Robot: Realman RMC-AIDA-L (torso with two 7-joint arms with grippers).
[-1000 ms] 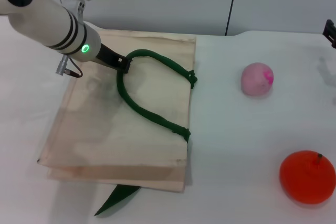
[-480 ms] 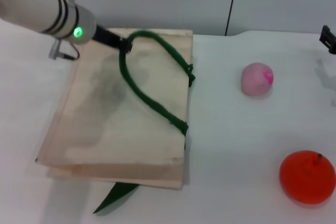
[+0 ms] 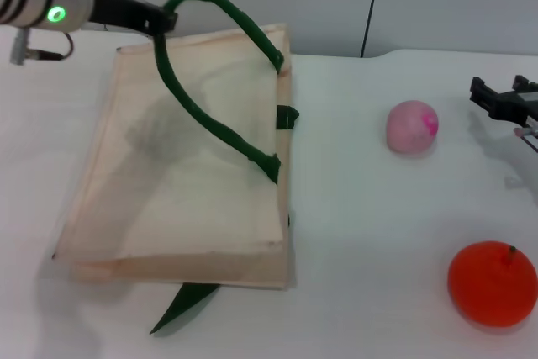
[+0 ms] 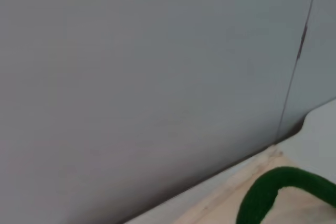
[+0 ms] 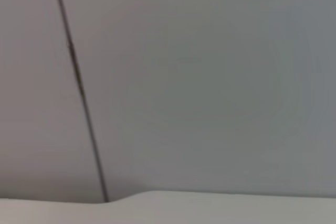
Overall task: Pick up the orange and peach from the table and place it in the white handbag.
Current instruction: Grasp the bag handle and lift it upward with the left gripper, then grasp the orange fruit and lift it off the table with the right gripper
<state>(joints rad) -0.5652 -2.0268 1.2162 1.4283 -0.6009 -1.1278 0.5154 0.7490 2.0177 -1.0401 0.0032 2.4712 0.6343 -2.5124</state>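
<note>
The white handbag is spread flat across the left of the frame, one dark green handle raised in a loop. The pale pink peach is seen right of centre, well apart from the bag. The orange, stem upward, is found at the lower right.

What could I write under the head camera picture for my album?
Left gripper lifts the white bag by its green handle; peach and orange wait.

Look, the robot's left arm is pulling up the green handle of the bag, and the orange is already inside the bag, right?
Not quite. The orange is not in the white handbag; the head view shows it on the table, off to the bag's right, nearer the camera than the peach. The left gripper does lift the green handle.
</note>
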